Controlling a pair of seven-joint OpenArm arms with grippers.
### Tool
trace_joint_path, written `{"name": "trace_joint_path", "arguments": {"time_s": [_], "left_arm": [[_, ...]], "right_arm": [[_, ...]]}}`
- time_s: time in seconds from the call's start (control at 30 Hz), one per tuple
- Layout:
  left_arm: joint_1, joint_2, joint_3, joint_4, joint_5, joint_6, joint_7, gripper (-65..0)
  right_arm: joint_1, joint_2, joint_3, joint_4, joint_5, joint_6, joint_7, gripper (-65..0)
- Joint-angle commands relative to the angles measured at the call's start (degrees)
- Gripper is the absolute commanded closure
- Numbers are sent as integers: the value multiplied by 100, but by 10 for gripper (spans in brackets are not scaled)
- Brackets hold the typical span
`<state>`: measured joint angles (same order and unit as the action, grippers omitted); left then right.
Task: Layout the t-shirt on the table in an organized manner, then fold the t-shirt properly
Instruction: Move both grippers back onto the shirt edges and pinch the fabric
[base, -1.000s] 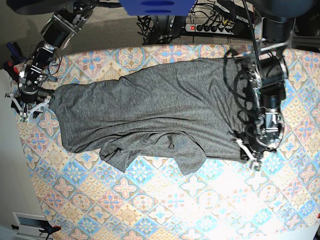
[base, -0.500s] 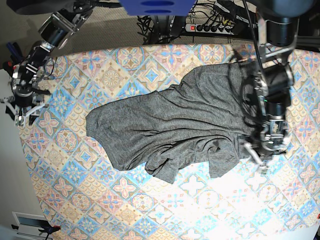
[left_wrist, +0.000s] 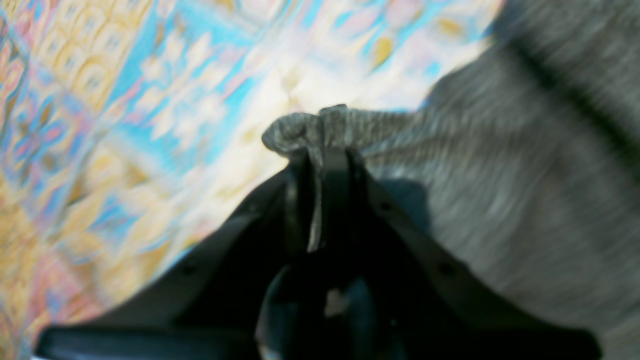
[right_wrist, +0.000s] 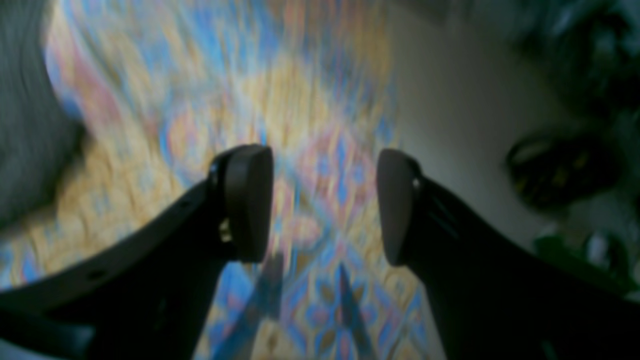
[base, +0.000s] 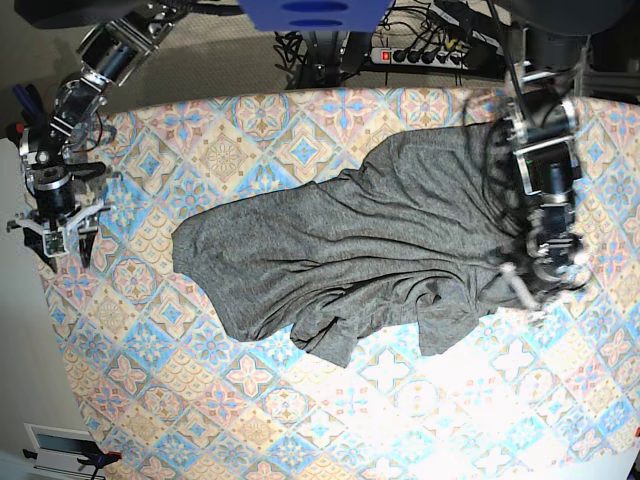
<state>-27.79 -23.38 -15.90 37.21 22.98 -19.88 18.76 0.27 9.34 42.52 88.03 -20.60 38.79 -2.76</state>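
The dark-grey t-shirt (base: 350, 250) lies crumpled and creased across the middle of the patterned table (base: 300, 400), its bulk bunched toward the right. My left gripper (base: 528, 290) sits at the shirt's right end. In the left wrist view the left gripper (left_wrist: 325, 155) is shut on a small bunched fold of the t-shirt (left_wrist: 500, 200) just above the table (left_wrist: 150, 125). My right gripper (base: 55, 235) hovers at the table's left edge, well apart from the shirt. In the right wrist view the right gripper (right_wrist: 325, 205) is open with nothing between its fingers, and the t-shirt (right_wrist: 25, 125) shows only at the far left.
Behind the table's far edge lie a power strip and tangled cables (base: 420, 55). A blue object (base: 310, 12) hangs at the top centre. Bare floor runs past the left table edge, with a white vent (base: 60, 440) at the bottom left.
A second ago the shirt reached further left. The right gripper has stayed open and the shirt has drawn in toward the right. The left gripper has shifted slightly with its fold.
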Motion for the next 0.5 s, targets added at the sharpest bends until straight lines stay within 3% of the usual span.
{"name": "trace_joint_path", "arguments": {"time_s": [0.0,0.13,0.2,0.27,0.37,0.47], "left_arm": [[93,-260,-173,11,36,76,282,-107],[234,-392,-832,63,-166,-109,299,-163],[260,-383,-858,266,-166,-540,335,-187],[524,-348,-867,837,-263,-1190,695,-214],[867,74,-893,2209,-527,-1911,1126,-241],[1263,364,-1078,3466,-720,-2012,1337,-266]], "right_arm": [[12,28,7,72,51,-6,114,-323],[-14,-183,-11,98,34,-6,114,-323],[-14,-227,-37,89,25,3,114,-323],[-23,-227,-274,89,25,3,114,-323],[-32,-209,-573,37,25,3,114,-323],[-32,-209,-811,37,34,3,123,-323]]}}
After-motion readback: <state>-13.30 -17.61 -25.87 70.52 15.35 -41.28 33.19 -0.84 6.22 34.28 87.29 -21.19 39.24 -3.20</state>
